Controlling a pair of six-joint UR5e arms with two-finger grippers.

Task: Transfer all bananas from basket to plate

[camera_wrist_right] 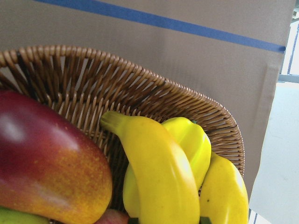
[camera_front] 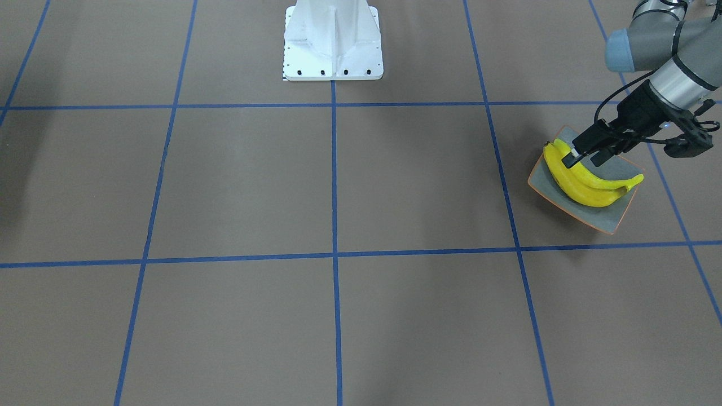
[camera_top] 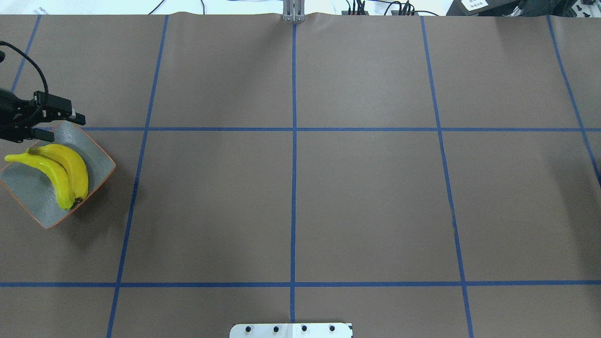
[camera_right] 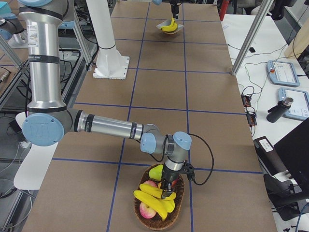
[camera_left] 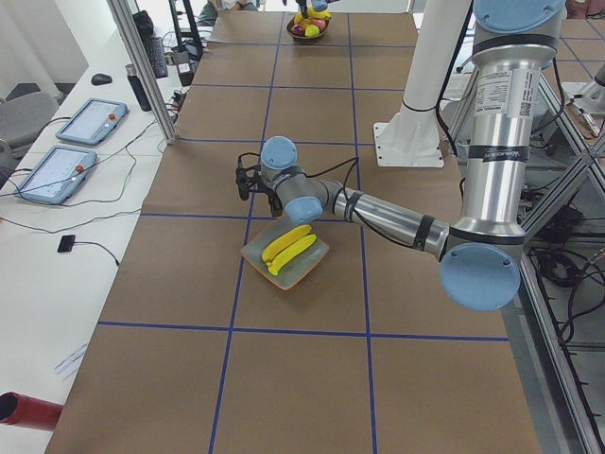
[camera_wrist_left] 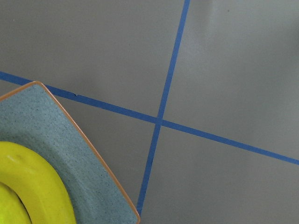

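**Q:** How are your grippers?

**A:** My left gripper [camera_top: 65, 128] is released. Its two black jaws stand apart and hold nothing. It hangs above the far corner of the plate [camera_top: 33, 202], just beside the bananas there. For my right gripper [camera_right: 167, 193] I cannot tell; it is low over the basket [camera_wrist_right: 154, 88], and both side views show it.

**Q:** And the bananas?

**A:** Two bananas [camera_top: 65, 173] lie on the plate, touching along their length. They are curved, smooth and glossy yellow with dark tips. The plate is square with rounded corners, speckled grey-green, with a thin orange rim. More bananas [camera_wrist_right: 163, 172] lie in the basket, which is round and woven of brown wicker. Beside them is a smooth red and yellow fruit [camera_wrist_right: 42, 158].

**Q:** The table?

**A:** The table [camera_top: 366, 202] is covered with matte brown paper, divided by blue tape lines [camera_top: 293, 211].
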